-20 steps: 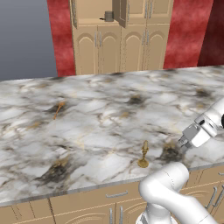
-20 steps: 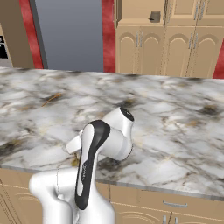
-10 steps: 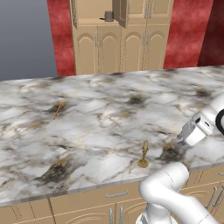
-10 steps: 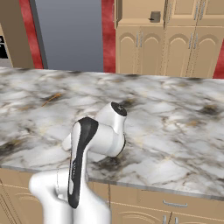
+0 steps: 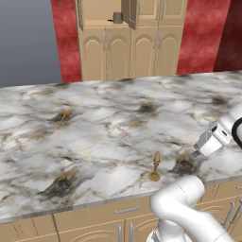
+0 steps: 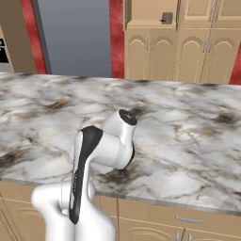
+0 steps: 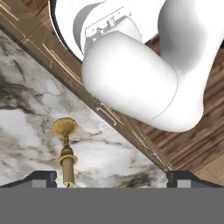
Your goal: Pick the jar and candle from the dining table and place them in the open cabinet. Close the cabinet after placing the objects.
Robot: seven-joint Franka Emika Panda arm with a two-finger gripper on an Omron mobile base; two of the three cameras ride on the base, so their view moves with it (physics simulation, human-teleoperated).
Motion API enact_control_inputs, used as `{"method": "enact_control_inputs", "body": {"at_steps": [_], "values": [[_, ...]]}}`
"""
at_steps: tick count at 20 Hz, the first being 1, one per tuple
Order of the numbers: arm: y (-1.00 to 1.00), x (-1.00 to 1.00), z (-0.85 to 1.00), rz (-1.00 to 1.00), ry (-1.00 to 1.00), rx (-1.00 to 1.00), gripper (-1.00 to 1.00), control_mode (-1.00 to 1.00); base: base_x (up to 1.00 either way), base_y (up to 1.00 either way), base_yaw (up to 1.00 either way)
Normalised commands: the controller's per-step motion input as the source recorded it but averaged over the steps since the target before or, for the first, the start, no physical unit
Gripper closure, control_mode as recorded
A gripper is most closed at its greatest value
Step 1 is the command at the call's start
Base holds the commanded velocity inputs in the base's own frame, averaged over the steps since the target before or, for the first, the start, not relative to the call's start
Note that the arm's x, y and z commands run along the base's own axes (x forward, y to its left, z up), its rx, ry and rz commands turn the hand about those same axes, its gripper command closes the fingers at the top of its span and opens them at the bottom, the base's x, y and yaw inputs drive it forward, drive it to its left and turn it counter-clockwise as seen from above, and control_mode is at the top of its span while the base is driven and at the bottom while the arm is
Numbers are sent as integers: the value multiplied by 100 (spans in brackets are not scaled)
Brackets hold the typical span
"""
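Currently the gripper [image 7: 112, 177] is released, jaws wide; the candle [image 7: 66, 151] stands upright on the dining table [image 5: 94, 137] at its 9 o'clock.

Candle [image 5: 155, 167] upright near dining table's [image 5: 104, 137] front edge, jar [image 5: 117, 18] in cabinet [image 5: 127, 42] behind.

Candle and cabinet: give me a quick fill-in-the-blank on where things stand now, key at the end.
1. The candle stands upright on the ____ table, near its front edge.
2. The jar already sits inside the open ____.
3. The hand hovers with its jaws ____, holding nothing.
4. A thin orange stick lies on the table's ____ side in the left base view.

Missing words: dining; cabinet; open; left
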Motion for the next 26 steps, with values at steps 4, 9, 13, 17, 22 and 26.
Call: {"method": "enact_control_inputs", "body": {"at_steps": [4, 9, 13, 17, 22, 26], "values": [[-15, 12, -40, 28, -28, 0, -100, -100, 0, 0, 0], [0, 18, -42, 36, -25, 1, -100, -100, 0, 0, 0], [-2, 29, -48, 38, -18, 1, -100, -100, 0, 0, 0], [-11, -2, 0, 0, 5, 6, -100, -100, 0, 0, 0], [0, -7, 26, -20, 28, 4, -100, -100, 0, 0, 0], [0, -15, 12, -23, 36, 7, -100, -100, 0, 0, 0]]}}
